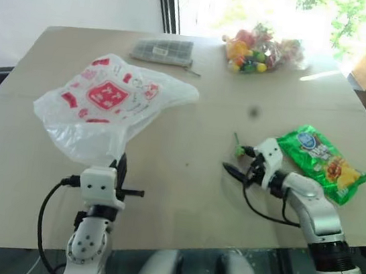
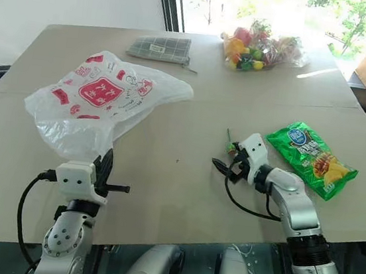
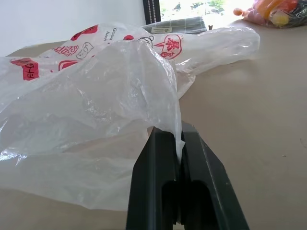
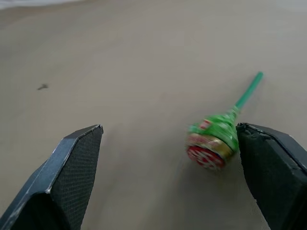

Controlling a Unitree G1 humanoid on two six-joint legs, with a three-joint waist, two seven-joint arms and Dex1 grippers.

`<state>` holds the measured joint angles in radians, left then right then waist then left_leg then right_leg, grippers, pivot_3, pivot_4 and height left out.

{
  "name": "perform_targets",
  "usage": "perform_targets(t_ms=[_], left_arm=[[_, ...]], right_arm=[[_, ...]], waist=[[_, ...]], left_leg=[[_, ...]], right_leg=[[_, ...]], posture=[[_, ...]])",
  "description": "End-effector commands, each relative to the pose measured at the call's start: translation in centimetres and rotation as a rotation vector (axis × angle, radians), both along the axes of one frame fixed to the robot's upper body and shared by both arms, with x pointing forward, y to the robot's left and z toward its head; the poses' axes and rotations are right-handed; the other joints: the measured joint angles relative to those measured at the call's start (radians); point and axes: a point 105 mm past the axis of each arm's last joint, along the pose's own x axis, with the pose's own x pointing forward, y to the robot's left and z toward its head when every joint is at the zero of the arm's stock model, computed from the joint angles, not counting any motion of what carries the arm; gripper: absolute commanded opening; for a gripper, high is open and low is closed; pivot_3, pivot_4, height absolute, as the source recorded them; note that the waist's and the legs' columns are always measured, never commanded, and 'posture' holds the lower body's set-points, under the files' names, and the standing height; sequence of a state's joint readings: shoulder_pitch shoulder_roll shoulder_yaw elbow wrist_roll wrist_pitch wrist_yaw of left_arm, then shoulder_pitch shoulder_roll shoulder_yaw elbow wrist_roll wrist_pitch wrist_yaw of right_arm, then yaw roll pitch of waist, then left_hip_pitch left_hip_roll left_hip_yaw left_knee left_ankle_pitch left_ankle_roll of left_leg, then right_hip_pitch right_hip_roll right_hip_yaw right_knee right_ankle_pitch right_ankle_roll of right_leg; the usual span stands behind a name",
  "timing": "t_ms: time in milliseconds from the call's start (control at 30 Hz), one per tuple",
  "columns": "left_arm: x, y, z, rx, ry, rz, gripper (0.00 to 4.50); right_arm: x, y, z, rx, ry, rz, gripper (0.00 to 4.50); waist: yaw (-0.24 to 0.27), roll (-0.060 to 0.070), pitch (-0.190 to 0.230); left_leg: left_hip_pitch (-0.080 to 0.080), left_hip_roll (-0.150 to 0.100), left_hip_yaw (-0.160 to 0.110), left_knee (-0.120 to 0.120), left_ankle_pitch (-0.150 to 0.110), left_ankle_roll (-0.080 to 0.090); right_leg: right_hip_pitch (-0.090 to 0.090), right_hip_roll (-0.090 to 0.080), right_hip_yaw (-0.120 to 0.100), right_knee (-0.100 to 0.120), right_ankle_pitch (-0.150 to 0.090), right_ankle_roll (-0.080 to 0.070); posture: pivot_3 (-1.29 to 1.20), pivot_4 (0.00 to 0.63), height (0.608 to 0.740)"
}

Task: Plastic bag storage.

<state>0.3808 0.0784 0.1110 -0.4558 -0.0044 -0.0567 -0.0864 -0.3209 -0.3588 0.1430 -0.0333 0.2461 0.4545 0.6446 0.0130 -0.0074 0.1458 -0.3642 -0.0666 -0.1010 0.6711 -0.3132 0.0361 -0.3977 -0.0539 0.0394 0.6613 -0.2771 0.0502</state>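
The plastic bag is being pinched at its near edge by the left gripper, fingers clamped together, the rest spreading over the table. The right gripper is closing from wide apart, empty, with a lollipop lying between its fingers.

A translucent white plastic bag printed with a red square logo and smaller red marks is seen near the table's left edge; the table is plain beige. A grey checked pouch and a clear bag of multicoloured items are seen at the far edge. A shiny green snack packet with yellow and blue print is found toward the right edge. A lollipop is wrapped in green, red and gold, with a green stick.
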Motion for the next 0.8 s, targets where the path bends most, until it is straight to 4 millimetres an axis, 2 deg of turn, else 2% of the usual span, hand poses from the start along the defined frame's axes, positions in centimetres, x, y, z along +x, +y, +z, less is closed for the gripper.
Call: perform_targets(t_ms=[33, 100, 133, 167, 200, 267, 300, 467, 567, 700, 767, 800], left_arm=[[-0.3, 0.1, 0.5, 0.005, -0.034, -0.003, 0.0], [-0.3, 0.1, 0.4, 0.004, -0.035, -0.003, 0.0], [-0.4, 0.1, 0.4, 0.002, -0.035, -0.004, 0.0], [-0.4, 0.1, 0.3, 0.001, -0.035, -0.005, 0.0], [-0.3, 0.0, 0.2, 0.001, -0.034, -0.008, 0.0], [-0.2, -0.1, 0.2, -0.017, -0.038, -0.023, 0.0], [-0.2, -0.2, 0.2, -0.028, -0.041, -0.031, 0.0], [0.6, -1.8, 1.4, -0.069, -0.079, -0.164, 0.0], [1.9, -2.0, 2.5, -0.094, -0.102, -0.19, 0.0], [5.5, -3.5, 5.4, -0.091, -0.178, -0.245, 0.0], [6.9, -4.8, 6.3, -0.102, -0.201, -0.293, 0.0], [7.7, -6.1, 6.8, -0.107, -0.208, -0.347, 0.0]], right_arm=[[1.1, -0.5, 1.5, 0.048, -0.019, -0.077, 3.99], [1.3, -0.5, 1.7, 0.062, -0.018, -0.088, 3.15], [1.4, -0.5, 1.7, 0.059, -0.02, -0.086, 2.9], [1.4, -0.5, 1.7, 0.056, -0.021, -0.085, 2.24], [1.4, -0.5, 1.7, 0.049, -0.022, -0.083, 1.98], [1.5, -0.5, 1.4, 0.02, -0.028, -0.077, 1.0], [1.5, -0.5, 1.3, 0.01, -0.029, -0.074, 0.73], [1.9, 0.1, 1.0, -0.026, -0.04, -0.044, 0.73], [2.4, 0.6, 1.2, -0.032, -0.045, -0.037, 0.73], [3.0, 0.1, 1.3, -0.031, -0.053, -0.061, 0.73], [3.2, -0.1, 1.4, -0.031, -0.057, -0.074, 0.73], [3.3, -0.4, 1.5, -0.03, -0.061, -0.087, 0.73]], waist=[[0.0, 0.0, 0.0], [0.0, 0.0, 0.0], [0.0, 0.0, 0.0], [-0.001, 0.0, 0.0], [-0.001, 0.0, 0.0], [-0.001, 0.0, 0.0], [-0.002, 0.0, 0.0], [-0.003, 0.0, 0.0], [-0.005, 0.0, 0.0], [-0.001, 0.0, 0.0], [-0.001, 0.0, 0.0], [-0.004, 0.0, 0.0]], left_leg=[[0.0, 0.0, 0.0, 0.0, 0.0, 0.0], [0.0, 0.0, 0.0, 0.0, 0.0, 0.0], [0.0, 0.0, 0.0, 0.0, 0.0, 0.0], [0.0, 0.0, 0.0, 0.0, 0.0, 0.0], [0.0, 0.0, 0.0, 0.0, 0.0, 0.0], [0.0, 0.0, 0.0, 0.0, 0.0, 0.0], [0.0, 0.0, 0.0, 0.0, 0.0, 0.0], [0.0, 0.0, 0.0, 0.0, 0.0, 0.0], [0.001, 0.0, 0.0, 0.0, 0.0, -0.001], [0.001, 0.0, -0.001, 0.001, 0.001, -0.001], [0.0, 0.0, -0.001, 0.002, 0.001, -0.002], [0.0, 0.0, -0.001, 0.002, 0.001, -0.002]], right_leg=[[0.0, 0.0, 0.0, 0.0, 0.0, 0.0], [0.0, 0.0, 0.0, 0.0, 0.0, 0.0], [0.0, 0.0, 0.0, 0.0, 0.0, 0.0], [0.0, 0.0, 0.0, 0.0, 0.0, 0.0], [0.0, 0.0, 0.0, 0.0, 0.0, 0.0], [0.0, 0.0, 0.0, 0.0, 0.0, 0.0], [0.0, 0.0, 0.0, 0.0, 0.0, 0.0], [0.0, 0.0, 0.0, 0.001, 0.0, 0.0], [0.0, 0.0, 0.0, 0.001, 0.0, 0.0], [0.0, 0.001, -0.002, 0.002, 0.0, 0.0], [0.0, 0.001, -0.002, 0.002, 0.0, 0.0], [0.0, 0.001, -0.002, 0.002, 0.0, 0.0]], posture=[[0.0, 0.15, 0.74], [0.0, 0.15, 0.74], [0.0, 0.15, 0.74], [0.0, 0.15, 0.74], [0.0, 0.15, 0.74], [0.0, 0.15, 0.74], [0.0, 0.15, 0.74], [0.0, 0.15, 0.74], [0.0, 0.15, 0.74], [0.0, 0.15, 0.74], [0.0, 0.15, 0.74], [0.0, 0.15, 0.74]])
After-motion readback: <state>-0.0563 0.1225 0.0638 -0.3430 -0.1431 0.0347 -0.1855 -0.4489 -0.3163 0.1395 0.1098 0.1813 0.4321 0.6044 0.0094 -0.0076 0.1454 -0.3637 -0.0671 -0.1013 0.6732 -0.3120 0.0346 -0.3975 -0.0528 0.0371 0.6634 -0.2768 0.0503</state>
